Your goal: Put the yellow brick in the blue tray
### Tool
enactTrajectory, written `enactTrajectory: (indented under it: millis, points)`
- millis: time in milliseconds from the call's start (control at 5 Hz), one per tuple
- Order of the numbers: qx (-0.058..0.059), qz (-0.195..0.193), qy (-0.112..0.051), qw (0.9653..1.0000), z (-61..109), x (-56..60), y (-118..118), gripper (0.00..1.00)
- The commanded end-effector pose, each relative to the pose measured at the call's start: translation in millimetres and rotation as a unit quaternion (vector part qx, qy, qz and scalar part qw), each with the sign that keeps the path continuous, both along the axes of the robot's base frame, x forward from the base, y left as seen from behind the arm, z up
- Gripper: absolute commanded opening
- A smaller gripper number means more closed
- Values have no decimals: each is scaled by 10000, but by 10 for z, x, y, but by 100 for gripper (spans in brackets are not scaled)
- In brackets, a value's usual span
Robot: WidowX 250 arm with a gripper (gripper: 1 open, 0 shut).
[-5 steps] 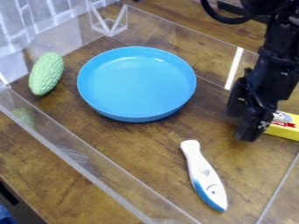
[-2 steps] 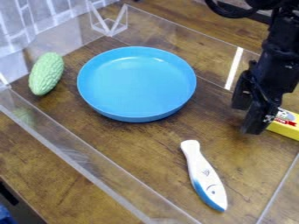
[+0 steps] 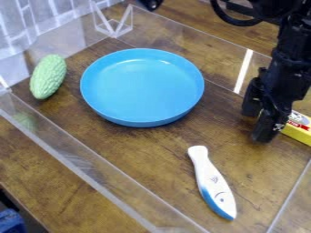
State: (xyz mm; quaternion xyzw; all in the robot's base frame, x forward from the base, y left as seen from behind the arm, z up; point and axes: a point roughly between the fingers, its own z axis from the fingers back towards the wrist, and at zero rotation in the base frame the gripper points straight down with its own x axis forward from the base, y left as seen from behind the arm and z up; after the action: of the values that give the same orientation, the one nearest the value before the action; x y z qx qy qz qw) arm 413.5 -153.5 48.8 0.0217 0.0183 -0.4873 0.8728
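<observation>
While the brick waits on the table, the task stands at its first step.

Brick: the yellow brick [image 3: 299,133] lies flat at the right edge of the view, partly hidden behind the arm, well apart from the tray.
Tray: the blue tray [image 3: 107,111] sits mid-table with nothing in it.
Pincer: the gripper [image 3: 270,126] points down just beside the brick's left end, its jaws spread wide and holding nothing; whether a finger touches the brick cannot be told.
Bystanders: a green vegetable [image 3: 47,75] lies left of the tray, and a white-and-blue tool [image 3: 212,182] lies in front of it.
Done: by the look of it, only the approach.
Left: closing on the brick, lifting, carrying it left to the tray, releasing.
</observation>
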Motion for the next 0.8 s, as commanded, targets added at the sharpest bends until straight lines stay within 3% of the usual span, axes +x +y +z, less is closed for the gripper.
enactTrajectory:
  millis: [0,600]
  points:
    - [-225,-297,-584,9976,416,14,-288,100]
    - [-294,-402,-914,9946,523,31,-420,100]
